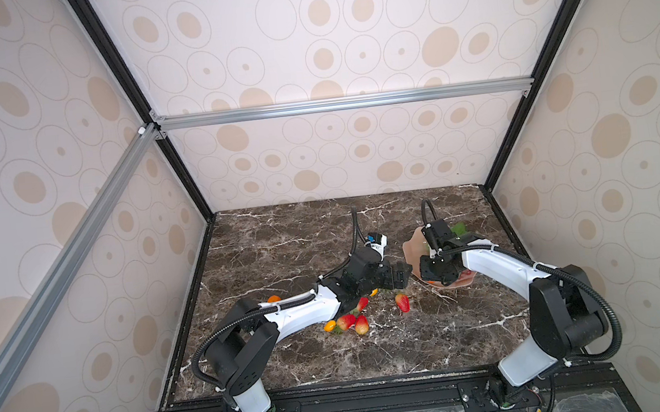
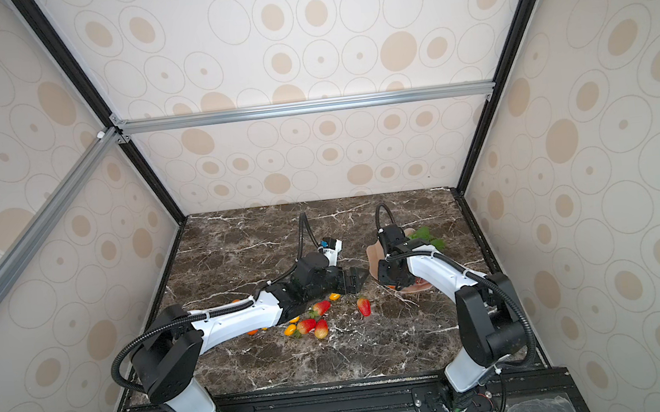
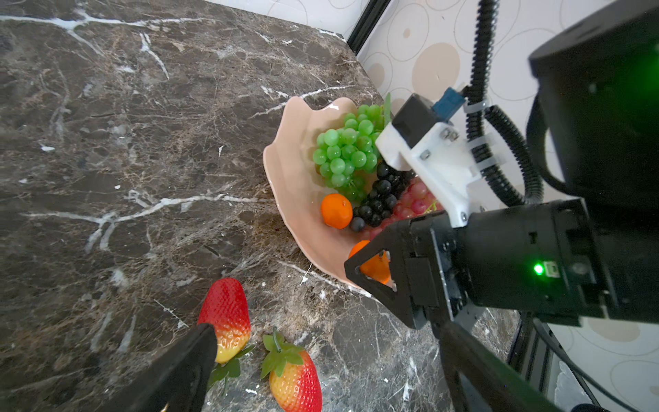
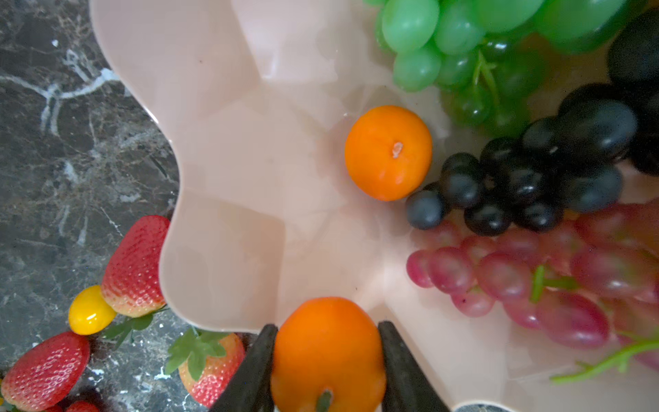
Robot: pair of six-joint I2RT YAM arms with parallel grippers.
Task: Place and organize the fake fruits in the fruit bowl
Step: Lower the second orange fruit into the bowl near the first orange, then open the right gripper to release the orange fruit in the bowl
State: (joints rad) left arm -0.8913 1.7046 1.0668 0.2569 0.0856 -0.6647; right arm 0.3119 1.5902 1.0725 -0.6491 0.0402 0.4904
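Jaws pinching an orange (image 4: pixel 328 356) at the right gripper (image 4: pixel 327 325); spread wide at the left gripper (image 3: pixel 328 328).
Orange held over the fruit bowl (image 4: pixel 231 160) edge, about 7 o'clock; bowl at 3 o'clock from the marble table (image 1: pixel 282 241) middle in both top views. Inside: second orange (image 4: pixel 388 152), green grapes (image 4: pixel 445 35), dark grapes (image 4: pixel 527 178), red grapes (image 4: pixel 517 274). At the bowl's 8 o'clock, on the marble: strawberries (image 4: pixel 133 267), small yellow fruit (image 4: pixel 91 309), near the left gripper.
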